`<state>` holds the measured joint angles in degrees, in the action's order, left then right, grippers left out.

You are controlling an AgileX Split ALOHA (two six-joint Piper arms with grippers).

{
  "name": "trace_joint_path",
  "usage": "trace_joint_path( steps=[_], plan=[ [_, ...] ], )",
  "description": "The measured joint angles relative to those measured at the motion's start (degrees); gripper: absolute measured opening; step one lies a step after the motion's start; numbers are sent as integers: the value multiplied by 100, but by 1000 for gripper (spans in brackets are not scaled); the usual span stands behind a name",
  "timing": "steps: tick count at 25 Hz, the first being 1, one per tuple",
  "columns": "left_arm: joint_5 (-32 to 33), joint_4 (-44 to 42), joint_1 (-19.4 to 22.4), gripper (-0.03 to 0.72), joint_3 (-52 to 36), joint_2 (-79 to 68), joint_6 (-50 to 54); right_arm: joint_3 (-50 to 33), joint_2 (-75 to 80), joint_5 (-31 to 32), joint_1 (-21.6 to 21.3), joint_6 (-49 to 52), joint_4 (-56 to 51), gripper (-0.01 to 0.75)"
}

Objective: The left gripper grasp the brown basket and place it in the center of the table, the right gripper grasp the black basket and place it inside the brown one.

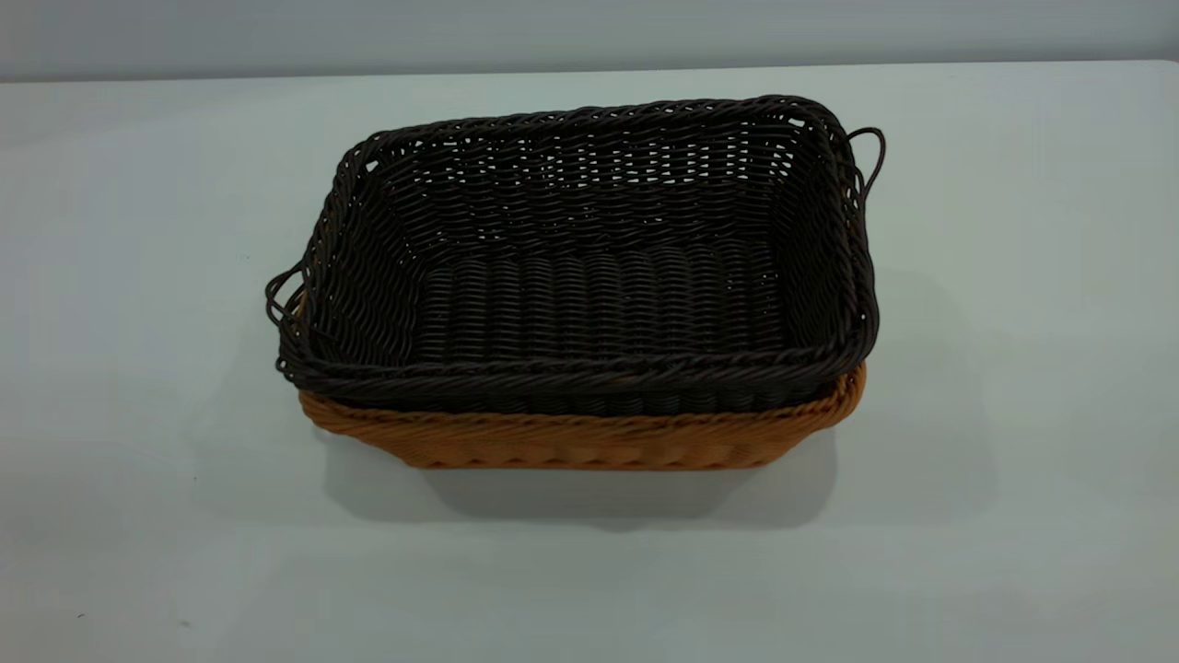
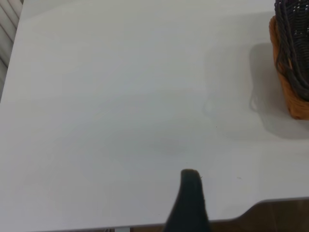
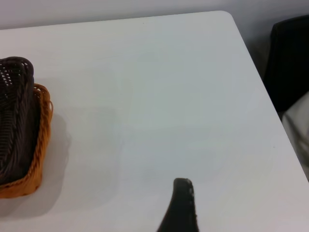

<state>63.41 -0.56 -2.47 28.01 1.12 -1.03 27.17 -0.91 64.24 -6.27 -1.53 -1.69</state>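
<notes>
The black basket sits nested inside the brown basket at the middle of the table. Only the brown basket's front wall and rim show under it. Neither gripper appears in the exterior view. In the left wrist view one black finger of my left gripper shows above bare table near the edge, far from the brown basket's end and the black basket. In the right wrist view one finger shows, well apart from the nested brown and black baskets. Both grippers hold nothing.
The table's edge runs close by the left gripper. The table's far corner and a dark object beyond it show in the right wrist view.
</notes>
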Motion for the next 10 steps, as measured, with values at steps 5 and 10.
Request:
trace_joint_path(
  steps=[5, 10],
  plan=[
    [0, 0, 0, 572, 0, 0, 0, 0, 0, 0, 0, 24, 0, 577],
    [0, 0, 0, 572, 0, 0, 0, 0, 0, -4, 0, 38, 6, 578]
  ],
)
